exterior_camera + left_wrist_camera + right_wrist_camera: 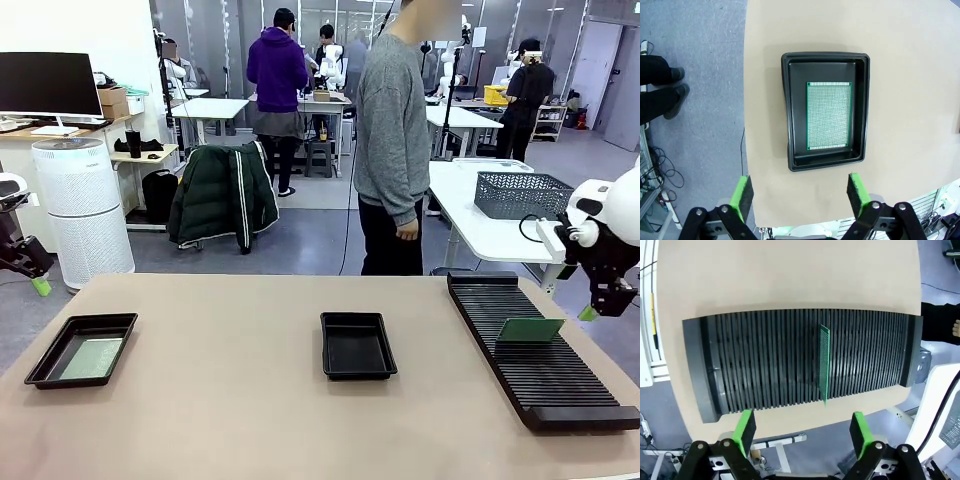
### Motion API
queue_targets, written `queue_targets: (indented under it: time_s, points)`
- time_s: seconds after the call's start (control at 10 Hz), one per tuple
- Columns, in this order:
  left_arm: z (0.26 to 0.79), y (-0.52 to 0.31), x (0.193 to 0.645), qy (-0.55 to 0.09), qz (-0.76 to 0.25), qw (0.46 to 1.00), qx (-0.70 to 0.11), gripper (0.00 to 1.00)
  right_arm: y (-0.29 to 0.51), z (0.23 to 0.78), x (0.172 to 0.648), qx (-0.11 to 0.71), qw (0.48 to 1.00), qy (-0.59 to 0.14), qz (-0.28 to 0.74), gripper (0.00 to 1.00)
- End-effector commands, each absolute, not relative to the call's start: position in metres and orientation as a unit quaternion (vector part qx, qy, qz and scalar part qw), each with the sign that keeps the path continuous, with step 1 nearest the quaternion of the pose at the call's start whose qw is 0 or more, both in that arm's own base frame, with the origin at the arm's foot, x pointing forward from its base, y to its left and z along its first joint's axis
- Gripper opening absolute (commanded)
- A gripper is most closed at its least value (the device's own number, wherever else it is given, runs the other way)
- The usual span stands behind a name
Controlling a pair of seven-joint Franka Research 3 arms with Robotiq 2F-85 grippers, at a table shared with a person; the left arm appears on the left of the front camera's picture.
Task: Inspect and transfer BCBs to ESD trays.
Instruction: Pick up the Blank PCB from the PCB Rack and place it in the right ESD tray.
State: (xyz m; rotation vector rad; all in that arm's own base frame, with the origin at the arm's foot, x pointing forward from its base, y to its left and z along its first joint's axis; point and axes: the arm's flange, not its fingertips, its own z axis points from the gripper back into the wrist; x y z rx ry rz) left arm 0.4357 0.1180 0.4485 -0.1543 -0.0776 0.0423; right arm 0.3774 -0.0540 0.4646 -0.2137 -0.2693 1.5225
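At your far left, the left gripper is hovering over the table edge, just short of the left tray. Its green-padded fingers are standing wide apart, holding and touching nothing. One circuit board is lying flat inside that tray. Moving right, the middle tray is sitting near the table's centre, showing its bare black floor, and a person is standing beyond it at the far side. Further right, the long slotted rack is carrying a second circuit board, standing upright on its edge in one slot. The right gripper is hanging above the rack. Its fingers are spread fully, gripping nothing and touching neither rack nor board.
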Motion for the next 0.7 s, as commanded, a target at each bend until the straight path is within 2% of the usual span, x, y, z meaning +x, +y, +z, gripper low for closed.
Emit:
queue_targets:
  time_s: [0.0, 0.6]
  points:
    - [0.446, 0.119, 0.436, -0.046, 0.02, 0.996, -0.078, 1.0, -0.065, 0.44, 0.391, -0.11, 0.704, -0.113, 0.693, 1.0]
    - [0.446, 0.119, 0.436, -0.046, 0.02, 0.996, -0.078, 1.0, -0.073, 0.4, 0.428, -0.106, 0.69, -0.121, 0.706, 1.0]
